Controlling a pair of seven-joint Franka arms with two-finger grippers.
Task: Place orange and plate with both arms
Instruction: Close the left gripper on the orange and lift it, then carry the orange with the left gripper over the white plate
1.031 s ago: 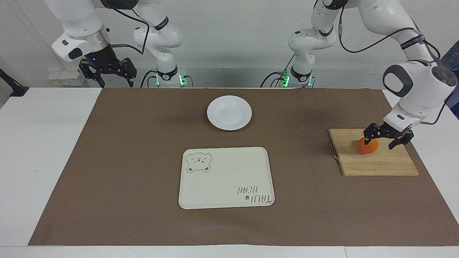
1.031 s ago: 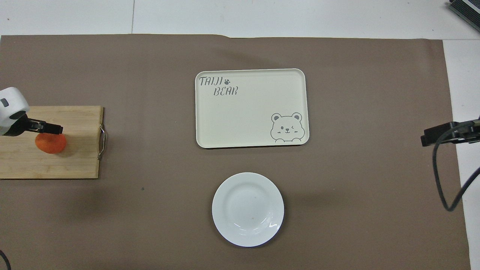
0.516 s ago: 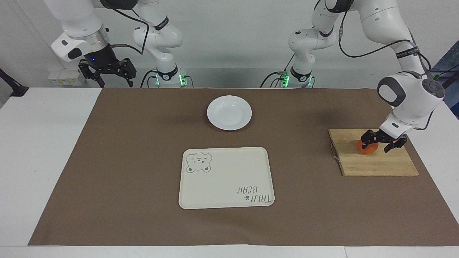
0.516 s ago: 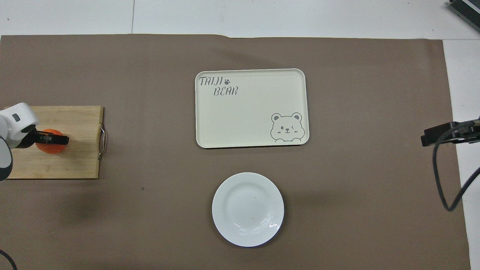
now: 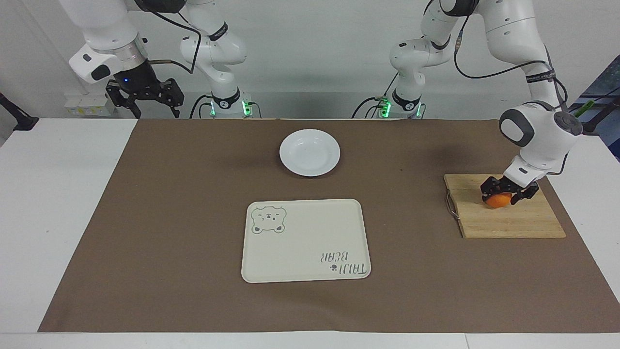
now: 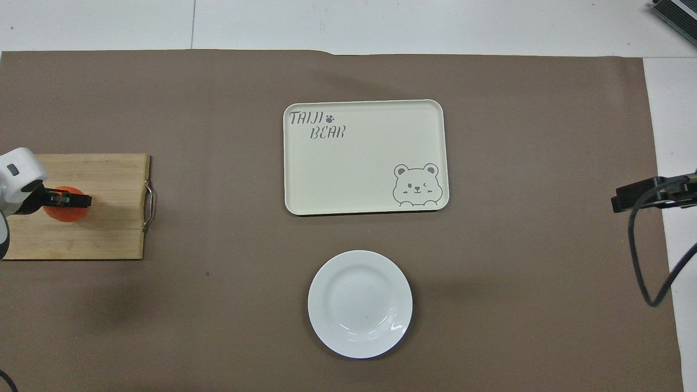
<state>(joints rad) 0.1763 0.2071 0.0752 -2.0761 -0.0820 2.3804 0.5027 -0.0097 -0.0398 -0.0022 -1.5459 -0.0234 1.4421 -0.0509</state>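
Note:
The orange [image 5: 498, 201] [image 6: 67, 212] rests on a wooden cutting board [image 5: 508, 220] at the left arm's end of the table. My left gripper [image 5: 500, 196] [image 6: 65, 200] is down over it, fingers closed against its sides, shut on the orange. The white plate [image 5: 310, 152] [image 6: 359, 303] lies on the brown mat close to the robots, nothing on it. My right gripper [image 5: 156, 112] hangs open and waits above the table's edge at the right arm's end, well apart from the plate.
A cream rectangular tray with a bear drawing [image 5: 305, 240] [image 6: 365, 158] lies mid-table, farther from the robots than the plate. The cutting board [image 6: 109, 228] has a metal handle on its side toward the tray. A brown mat [image 5: 169, 218] covers most of the table.
My left gripper came down around the orange and closed on it. The right arm stayed where it was.

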